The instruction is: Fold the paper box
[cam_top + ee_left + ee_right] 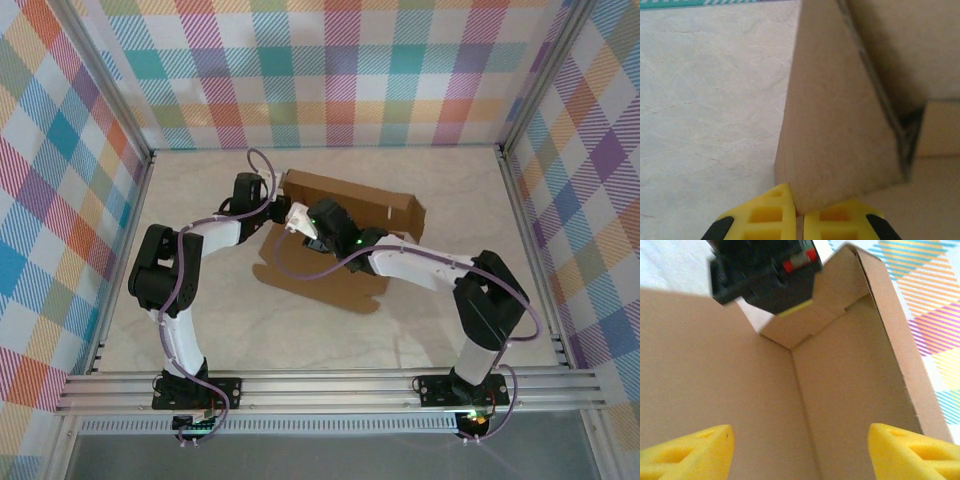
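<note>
The paper box (350, 200) is plain brown cardboard in the middle of the table, with its long back wall raised and a flat panel (320, 288) lying toward me. My left gripper (290, 213) is at the box's left end; in the left wrist view its yellow fingers (762, 215) are shut on the lower corner of an upright side flap (840, 130). My right gripper (312, 232) hovers inside the box, just right of the left one. In the right wrist view it (801, 440) stands wide open over the inner corner crease (805, 405), holding nothing.
The box sits on a pale marble-look tabletop (300, 345) ringed by checked walls. Aluminium rails (330, 385) run along the near edge. The left gripper's dark body (765, 275) sits close above the box corner in the right wrist view. Both arms crowd the box's left half.
</note>
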